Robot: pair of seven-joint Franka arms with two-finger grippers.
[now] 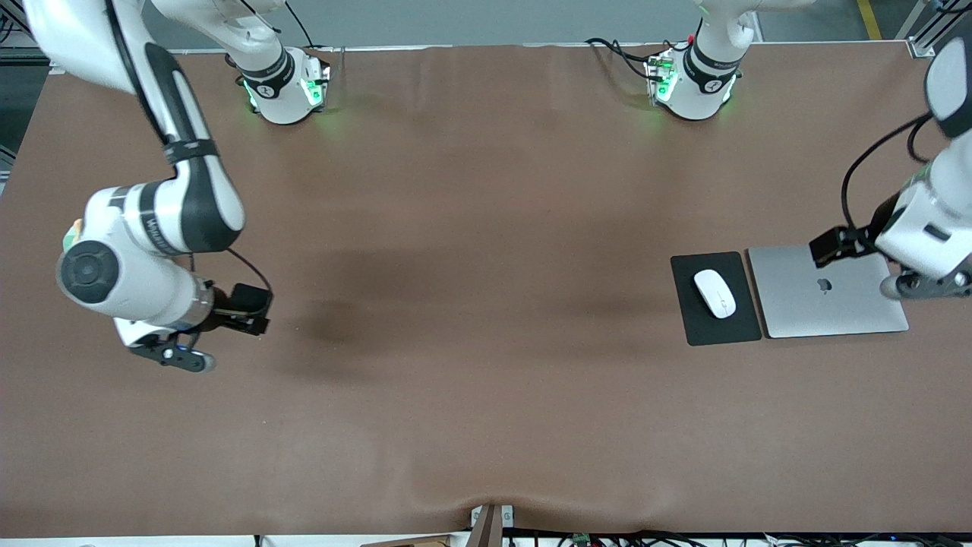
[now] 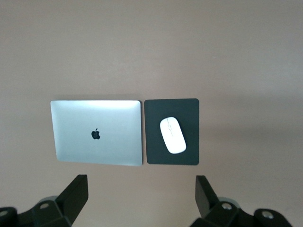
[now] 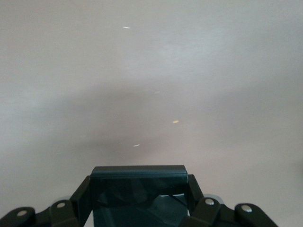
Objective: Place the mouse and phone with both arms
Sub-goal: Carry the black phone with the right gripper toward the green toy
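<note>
I count one table (image 1: 486,228), two arms, one laptop (image 1: 828,292), one mouse pad (image 1: 702,327), one mouse (image 1: 714,293), one phone (image 3: 137,175).
- Pad just beside laptop, at its 9 o'clock in front view.
- Mouse on pad, looks delivered.
- Left gripper (image 2: 141,182) over laptop's 12 o'clock edge, fingers spread, empty.
- Right gripper (image 3: 138,198) over bare table at right arm's end, clamping phone, likely for carrying.

High front camera, two downward wrist cameras
</note>
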